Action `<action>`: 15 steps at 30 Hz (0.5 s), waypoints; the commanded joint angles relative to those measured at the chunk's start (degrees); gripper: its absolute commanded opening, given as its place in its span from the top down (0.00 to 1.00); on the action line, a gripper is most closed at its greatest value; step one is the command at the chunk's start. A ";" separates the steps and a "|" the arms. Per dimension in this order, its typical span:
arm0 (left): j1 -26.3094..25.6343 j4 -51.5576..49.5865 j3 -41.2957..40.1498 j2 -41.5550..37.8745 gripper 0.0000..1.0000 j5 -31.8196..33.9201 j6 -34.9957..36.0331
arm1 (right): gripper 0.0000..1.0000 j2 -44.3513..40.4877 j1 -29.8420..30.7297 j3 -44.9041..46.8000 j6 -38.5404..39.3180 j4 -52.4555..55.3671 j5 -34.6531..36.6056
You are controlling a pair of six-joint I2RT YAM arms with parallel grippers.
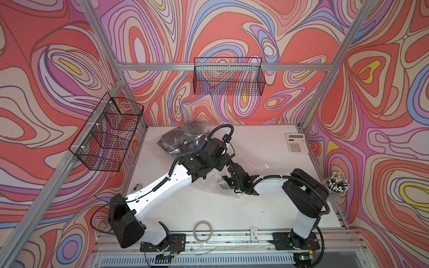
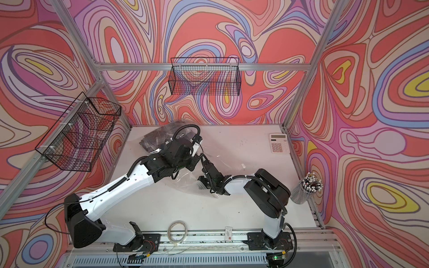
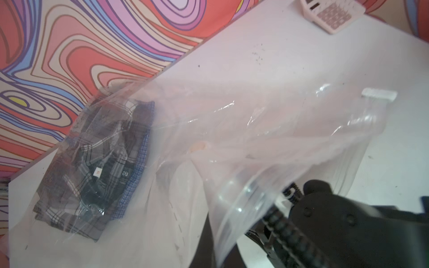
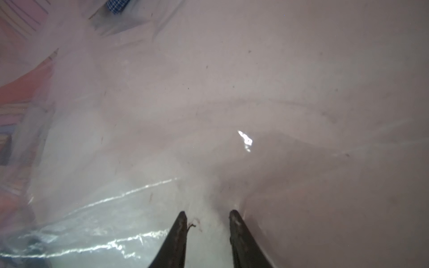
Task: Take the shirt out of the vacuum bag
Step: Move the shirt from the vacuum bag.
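Observation:
The vacuum bag (image 1: 205, 182) is clear crinkly plastic, spread from the back left toward the table's middle. The plaid shirt (image 1: 183, 139) lies folded inside its far end, also plain in the left wrist view (image 3: 99, 162). My left gripper (image 3: 209, 243) is shut on the bag's near edge and holds it up; the film hides its jaws. The round valve (image 3: 198, 147) and the zip slider (image 3: 378, 95) show through the plastic. My right gripper (image 4: 208, 215) is open, with its fingers (image 4: 182, 222) apart and film all around them. A blue shirt corner (image 4: 115, 4) shows far ahead.
A white calculator (image 1: 297, 143) lies at the back right. A cup of pens (image 1: 336, 185) stands at the right edge. A tape ring (image 1: 203, 229) and a small card (image 1: 254, 233) lie at the front rail. Wire baskets hang on the left wall (image 1: 109, 132) and the back wall (image 1: 228, 76).

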State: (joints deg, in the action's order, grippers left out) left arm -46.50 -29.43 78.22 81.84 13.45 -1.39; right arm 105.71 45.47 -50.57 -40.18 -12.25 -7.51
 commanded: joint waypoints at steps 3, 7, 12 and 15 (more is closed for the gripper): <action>-2.78 -1.52 5.23 -0.07 1.00 -0.28 0.28 | 0.66 3.53 -1.76 -4.18 -8.92 -10.98 0.76; -4.01 -1.73 5.98 0.32 1.00 -0.53 -0.36 | 0.65 7.92 -3.64 -6.32 -14.09 -19.34 -1.87; -4.82 -2.50 5.49 0.86 1.00 -0.24 -1.49 | 0.63 12.16 -5.05 -10.06 -17.23 -24.49 -4.40; -5.38 -2.78 5.53 0.86 1.00 -0.53 -2.13 | 0.62 15.37 -5.17 -13.52 -17.17 -24.30 -5.74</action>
State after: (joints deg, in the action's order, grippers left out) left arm -51.16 -31.18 82.89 82.41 13.45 -2.04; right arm 118.54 40.27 -61.08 -55.09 -32.64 -11.00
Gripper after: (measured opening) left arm 0.047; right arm 0.376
